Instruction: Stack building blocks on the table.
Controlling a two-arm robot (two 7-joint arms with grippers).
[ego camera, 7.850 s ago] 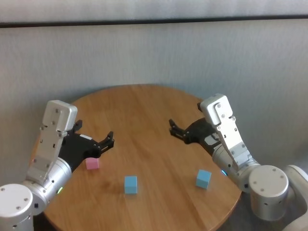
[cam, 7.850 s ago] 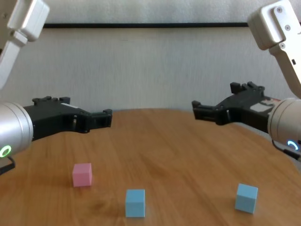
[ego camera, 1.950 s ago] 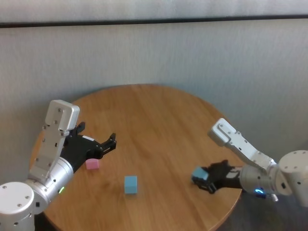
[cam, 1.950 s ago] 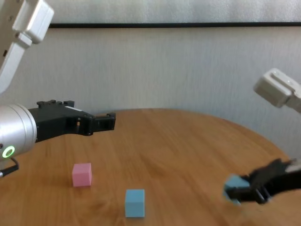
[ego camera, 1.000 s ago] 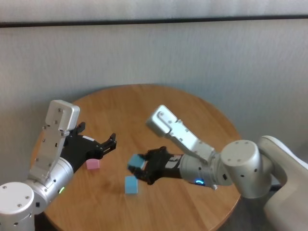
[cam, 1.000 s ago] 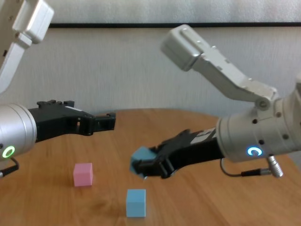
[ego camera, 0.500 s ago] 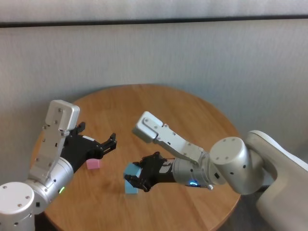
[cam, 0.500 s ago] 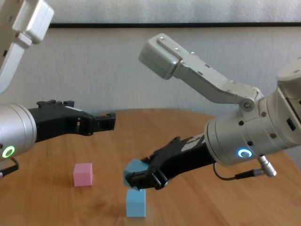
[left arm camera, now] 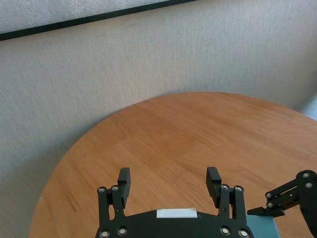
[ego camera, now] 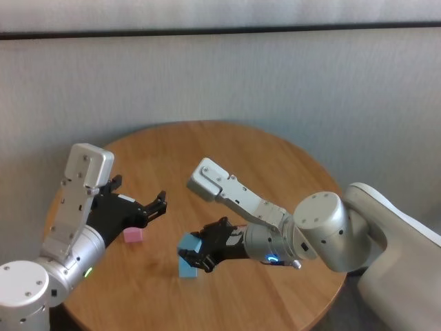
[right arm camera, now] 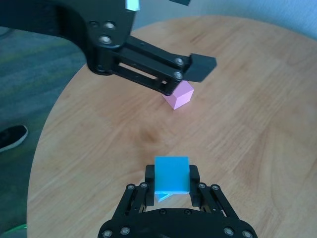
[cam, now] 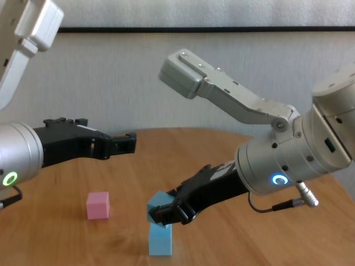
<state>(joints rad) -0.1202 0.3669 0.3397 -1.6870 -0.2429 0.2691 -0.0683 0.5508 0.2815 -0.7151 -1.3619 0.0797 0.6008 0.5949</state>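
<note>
**Right gripper holds a blue block over the second blue block**

Head view: you see the right gripper (ego camera: 195,256) reaching across the table (ego camera: 227,152) to its front-left part. Its fingers are pressed on a light blue block (ego camera: 188,243), which sits directly above the other light blue block (ego camera: 187,269). If the two blocks touch, you cannot tell from here. The pink block (ego camera: 134,235) lies to the left, partly behind the left gripper (ego camera: 158,204), which hangs above the table with spread fingers.

Left wrist view: your left gripper (left arm camera: 169,180) shows its two fingers wide apart with nothing between them, only the table (left arm camera: 163,129) beyond.

Right wrist view: the held blue block (right arm camera: 172,174) is pinched between the two fingers of the right gripper (right arm camera: 172,184). A small corner of the lower blue block (right arm camera: 162,197) shows under it. The pink block (right arm camera: 179,94) lies farther off, just beside a finger of the left gripper.

Chest view: the held block (cam: 158,203) is a little tilted, right over the lower block (cam: 160,241), which stands on the table (cam: 233,244). The pink block (cam: 97,205) stands apart at the left.
</note>
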